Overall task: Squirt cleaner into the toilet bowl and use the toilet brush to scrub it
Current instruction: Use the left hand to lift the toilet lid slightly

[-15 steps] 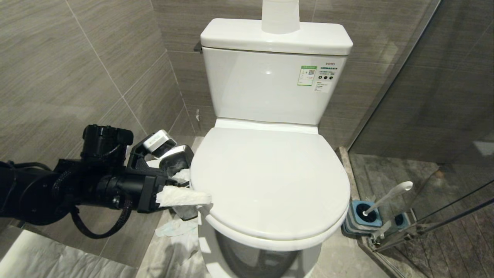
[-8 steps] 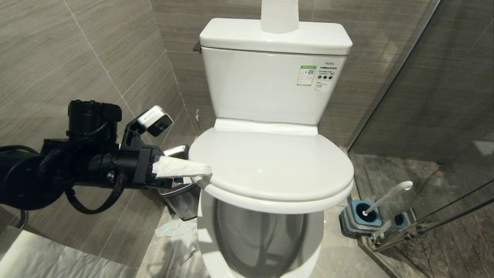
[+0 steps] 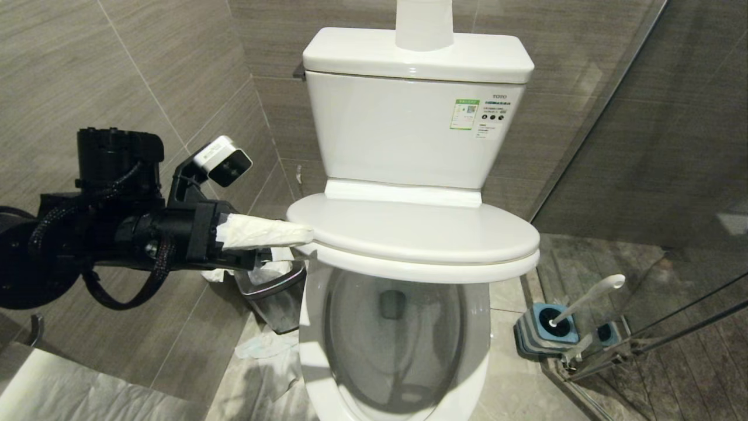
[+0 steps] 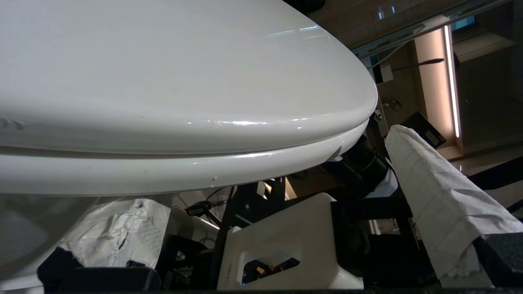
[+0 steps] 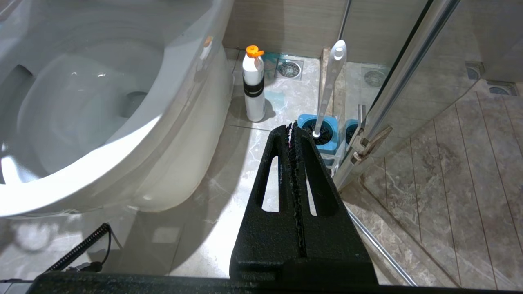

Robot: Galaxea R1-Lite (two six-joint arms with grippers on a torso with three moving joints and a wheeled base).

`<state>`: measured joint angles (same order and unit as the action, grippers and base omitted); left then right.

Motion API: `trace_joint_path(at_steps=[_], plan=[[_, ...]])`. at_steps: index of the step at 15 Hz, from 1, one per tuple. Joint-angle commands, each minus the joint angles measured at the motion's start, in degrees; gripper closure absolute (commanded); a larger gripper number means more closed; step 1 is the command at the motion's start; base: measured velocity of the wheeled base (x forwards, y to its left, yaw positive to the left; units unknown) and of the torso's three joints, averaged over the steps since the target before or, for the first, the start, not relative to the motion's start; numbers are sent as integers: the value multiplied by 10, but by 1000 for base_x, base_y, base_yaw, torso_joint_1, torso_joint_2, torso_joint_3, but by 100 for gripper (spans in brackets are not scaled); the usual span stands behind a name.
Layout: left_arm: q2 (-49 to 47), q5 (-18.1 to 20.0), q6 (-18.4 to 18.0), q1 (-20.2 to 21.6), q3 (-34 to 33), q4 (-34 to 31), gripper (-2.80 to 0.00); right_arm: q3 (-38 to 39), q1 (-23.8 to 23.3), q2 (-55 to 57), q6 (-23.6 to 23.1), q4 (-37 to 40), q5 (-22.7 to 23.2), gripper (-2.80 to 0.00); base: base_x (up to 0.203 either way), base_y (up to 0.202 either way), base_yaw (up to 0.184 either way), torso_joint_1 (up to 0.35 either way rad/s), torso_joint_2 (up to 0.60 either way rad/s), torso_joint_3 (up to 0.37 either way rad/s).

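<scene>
The white toilet bowl (image 3: pixel 311 356) stands before me with its basin (image 5: pixel 81 102) showing. Its lid (image 3: pixel 421 231) and seat are tilted up together off the rim. My left gripper (image 3: pixel 301 245) is open at their left edge, its paper-wrapped fingers (image 4: pixel 441 196) spread wide under that edge (image 4: pixel 184 171). The toilet brush (image 3: pixel 587 298) leans in a blue holder (image 3: pixel 546 330) on the floor to the right. A white cleaner bottle (image 5: pixel 253 81) with an orange cap stands between toilet and holder. My right gripper (image 5: pixel 291 126) is shut and empty, short of the brush and pointing toward it.
A small steel bin (image 3: pixel 274 292) sits under my left arm, with crumpled paper (image 3: pixel 263 348) on the floor beside it. A paper roll (image 3: pixel 423 23) stands on the tank (image 3: pixel 409 128). A glass shower door (image 3: pixel 643 175) closes off the right side.
My left arm has risen, and the lid and seat have swung up with it from nearly flat. The basin, covered before, now shows. The right arm has not moved.
</scene>
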<state>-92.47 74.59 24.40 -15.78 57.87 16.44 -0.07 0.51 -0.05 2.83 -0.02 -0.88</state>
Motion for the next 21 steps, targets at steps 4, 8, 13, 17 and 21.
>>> trace_joint_path(at_steps=[4,8,13,17,21], plan=[[-19,-21,6,-31,53,2,-280,0,0,0,0,-1,0,0,0,0,0,0,0,0],[-36,-22,12,-31,105,2,-280,0,0,0,0,0,0,0,0,0,0,0,0,0],[-47,-22,12,-27,145,2,-280,0,0,0,0,-1,0,0,0,0,0,0,0,0],[-61,-32,13,-27,190,9,-280,0,0,0,0,-1,0,0,0,0,0,0,0,0],[-92,-58,14,-27,287,6,-280,0,0,0,0,0,0,0,0,0,0,0,0,0]])
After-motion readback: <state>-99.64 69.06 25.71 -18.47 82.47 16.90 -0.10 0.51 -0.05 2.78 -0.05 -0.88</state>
